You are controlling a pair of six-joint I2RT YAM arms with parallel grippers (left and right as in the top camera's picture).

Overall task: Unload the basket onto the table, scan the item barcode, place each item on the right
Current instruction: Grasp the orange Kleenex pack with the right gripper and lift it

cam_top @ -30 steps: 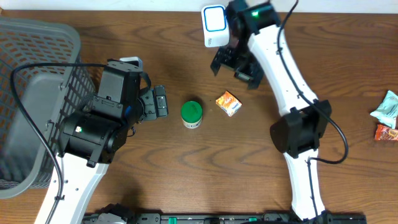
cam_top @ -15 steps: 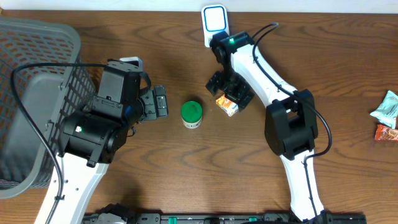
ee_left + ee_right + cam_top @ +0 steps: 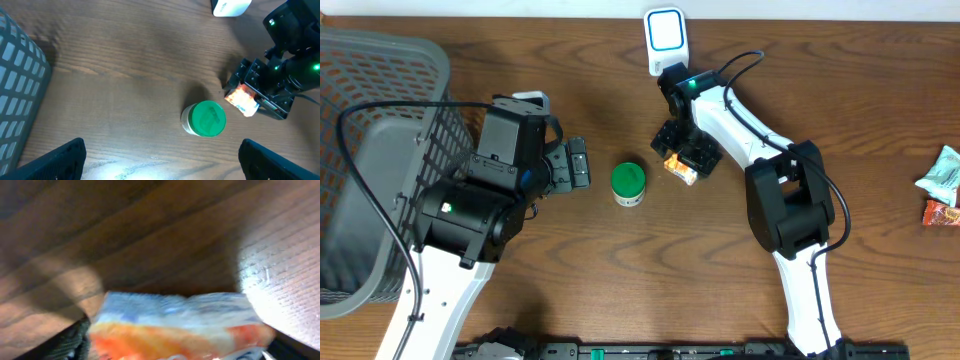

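Orange packet (image 3: 682, 172) flat on the desk (image 3: 570, 60), straight beneath the right end effector (image 3: 686, 156), jaws apart astride it, whether clamped yet unclear. Left end effector (image 3: 577, 164) spread wide, farther off.

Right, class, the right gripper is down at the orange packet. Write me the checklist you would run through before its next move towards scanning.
1. Right gripper over the packet: ok, its jaws stand either side of it.
2. Packet firmly gripped: cannot tell, the right wrist view shows it up close but no contact.
3. Barcode side known: cannot tell, no barcode shows in any view.
4. Way to the scanner free: ok, nothing lies on the table between packet and scanner.
5. Jar clear of the packet: ok, they stand apart.
6. Left gripper out of the way: ok, open, on the jar's far side.
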